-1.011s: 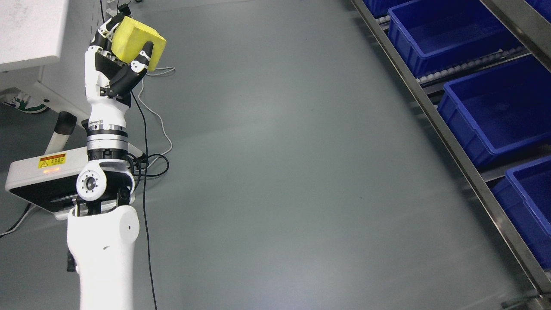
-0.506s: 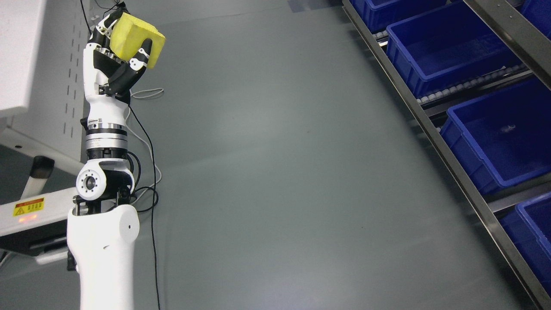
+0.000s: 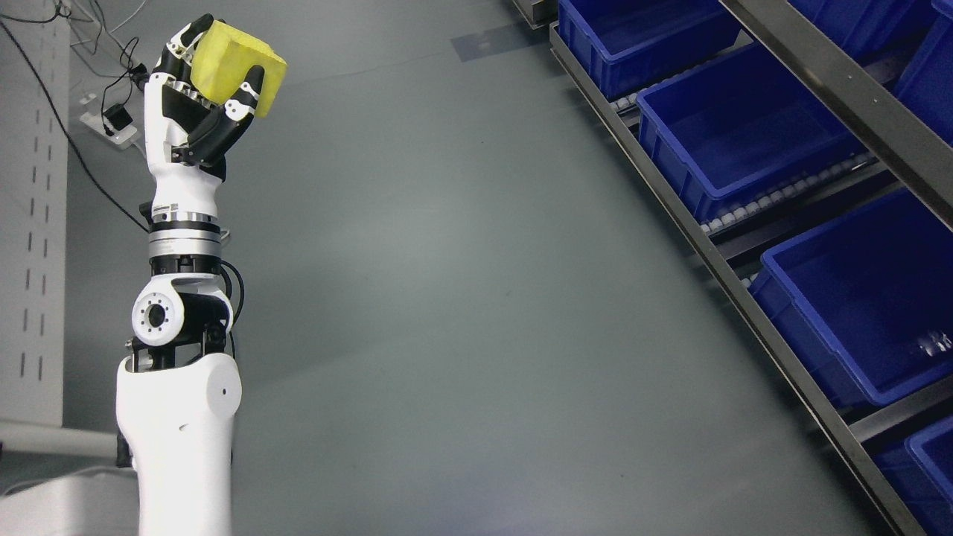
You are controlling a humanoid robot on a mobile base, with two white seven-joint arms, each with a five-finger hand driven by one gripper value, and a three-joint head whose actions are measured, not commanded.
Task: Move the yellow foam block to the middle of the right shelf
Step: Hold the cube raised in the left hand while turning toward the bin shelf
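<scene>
Holding the yellow foam block (image 3: 237,65) up high, the left hand (image 3: 195,112) has its fingers (image 3: 247,93) curled round it. It sits at the top of the hand, over the grey floor (image 3: 461,298). Its long side tips up and to the left. Blue bins (image 3: 733,141) sit on the shelf (image 3: 744,294), well apart on the right.

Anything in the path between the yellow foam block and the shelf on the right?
Nothing visible. The left hand holds the yellow foam block up at upper left; only bare grey floor lies between it and the shelf with its blue bins along the right edge.
</scene>
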